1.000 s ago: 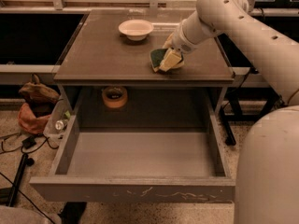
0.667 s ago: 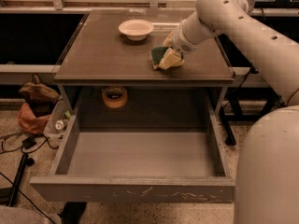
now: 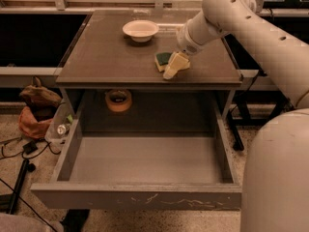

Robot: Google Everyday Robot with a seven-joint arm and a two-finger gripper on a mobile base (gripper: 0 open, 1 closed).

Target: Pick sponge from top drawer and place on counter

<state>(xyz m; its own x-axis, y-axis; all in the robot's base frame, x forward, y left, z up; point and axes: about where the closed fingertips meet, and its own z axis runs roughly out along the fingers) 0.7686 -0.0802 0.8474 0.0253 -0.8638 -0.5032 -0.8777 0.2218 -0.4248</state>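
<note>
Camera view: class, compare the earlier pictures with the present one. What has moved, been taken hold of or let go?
Nothing visibly changed. The pincer stays low over the glossy grey-brown counter, right beside the small green-and-yellow sponge. The round white bowl, the tan tape roll and the open grey top drawer are as before.

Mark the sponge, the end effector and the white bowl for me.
sponge (image 3: 162, 59): camera view, its dark green face.
end effector (image 3: 171, 70): camera view, its pale tip, beside the sponge over the counter (image 3: 106, 57).
white bowl (image 3: 140, 29): camera view, its inner wall.
</note>
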